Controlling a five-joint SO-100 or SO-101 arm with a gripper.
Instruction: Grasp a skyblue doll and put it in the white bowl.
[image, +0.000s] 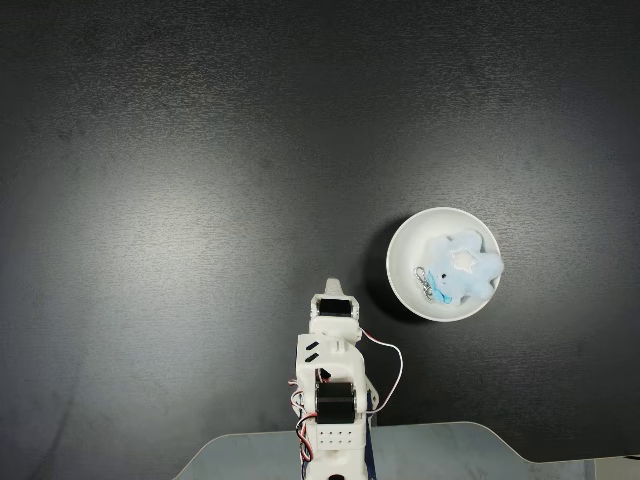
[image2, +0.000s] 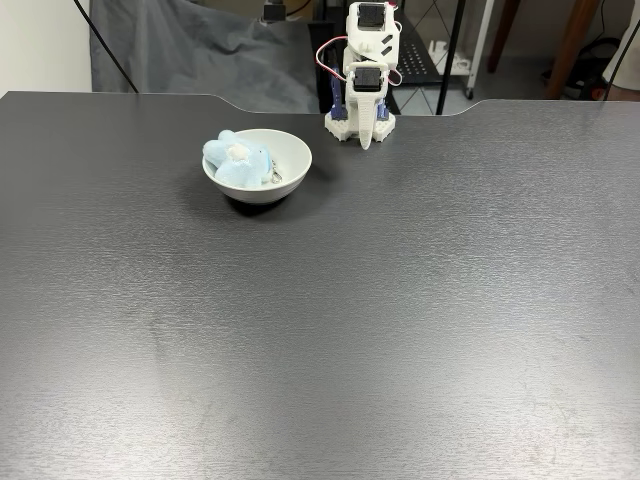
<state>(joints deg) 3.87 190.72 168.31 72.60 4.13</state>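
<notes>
The skyblue doll (image: 462, 265) (image2: 237, 162) lies inside the white bowl (image: 440, 212) (image2: 262, 188), leaning toward one side of it. Its metal clip (image: 432, 285) (image2: 274, 177) rests on the bowl's inner wall. The white arm is folded back over its base at the table's edge. My gripper (image: 331, 287) (image2: 366, 143) points down at the tabletop with its jaws together and nothing between them. It stands apart from the bowl, about one bowl width away.
The dark tabletop (image: 200, 200) (image2: 330, 330) stretches wide around the bowl. Beyond the table in a fixed view, a grey cloth (image2: 200, 50) hangs and black stand legs (image2: 450, 60) rise beside the arm's base. Red and white wires (image: 385, 365) loop off the arm.
</notes>
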